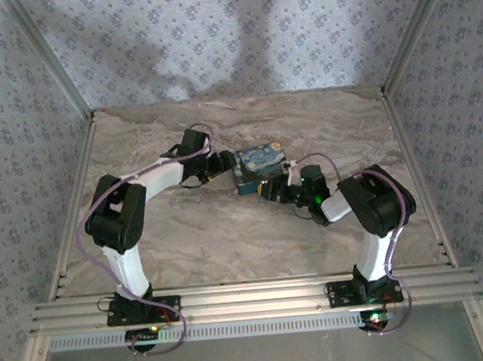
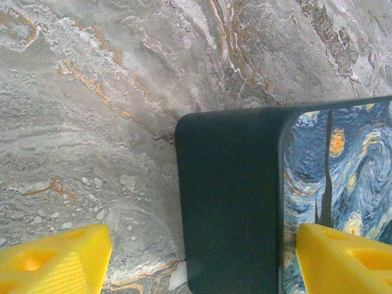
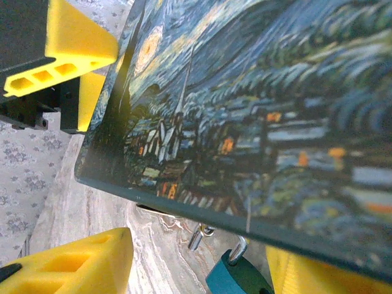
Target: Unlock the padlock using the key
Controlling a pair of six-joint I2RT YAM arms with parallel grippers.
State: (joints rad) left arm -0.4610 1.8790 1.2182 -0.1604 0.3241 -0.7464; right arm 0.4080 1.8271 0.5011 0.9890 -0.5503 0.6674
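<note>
Right now the padlock (image 3: 236,278) is sitting low between the yellow fingers (image 3: 79,263) of the right tool (image 3: 196,266). Its teal body is lying closer to the finger at the right of that wrist view, and I cannot tell whether the two are touching. The other finger is standing clear of it, so this tool is hanging open and gripping nothing. The padlock's metal loop is pointing up toward the lower edge of the painted box (image 3: 257,110), which is looming just above the tool. A small silvery piece (image 3: 199,236) is dangling from that edge just beside the loop; I cannot tell what it is.

Farther along the box, the left tool (image 2: 202,245) is straddling one corner with its fingers spread wide, bare desk (image 2: 92,122) showing between one finger and the box's dark wall. From above, both tools are meeting at the box (image 1: 259,166) mid-desk.
</note>
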